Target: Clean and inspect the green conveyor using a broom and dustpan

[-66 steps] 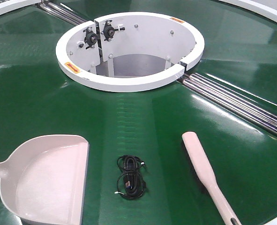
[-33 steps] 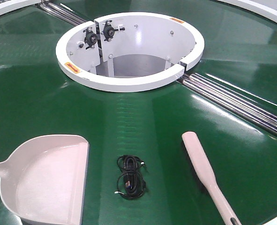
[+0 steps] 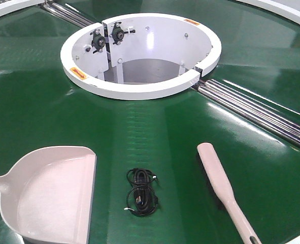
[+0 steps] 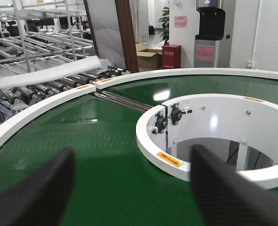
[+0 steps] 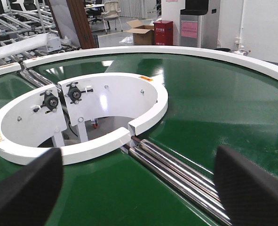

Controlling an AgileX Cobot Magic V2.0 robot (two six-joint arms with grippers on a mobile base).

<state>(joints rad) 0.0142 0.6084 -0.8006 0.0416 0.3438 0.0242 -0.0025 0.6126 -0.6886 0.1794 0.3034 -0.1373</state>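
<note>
With your left gripper (image 4: 131,181) and right gripper (image 5: 139,188) both spread open and empty over the glossy dark green conveyor belt (image 3: 38,112), grasp the pale pink-beige plastic broom (image 3: 218,180) squarely by its narrow handle at near right, leaving the matching wide dustpan (image 3: 53,193) at near left, with the coiled black cable (image 3: 141,192) between them.

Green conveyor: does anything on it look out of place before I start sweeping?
Yes. A small coiled black cable lies loose on the green conveyor, between the dustpan and the broom, touching neither. It is not a cleaning tool and looks like stray debris. Nothing else looks spilled or damaged.
</note>
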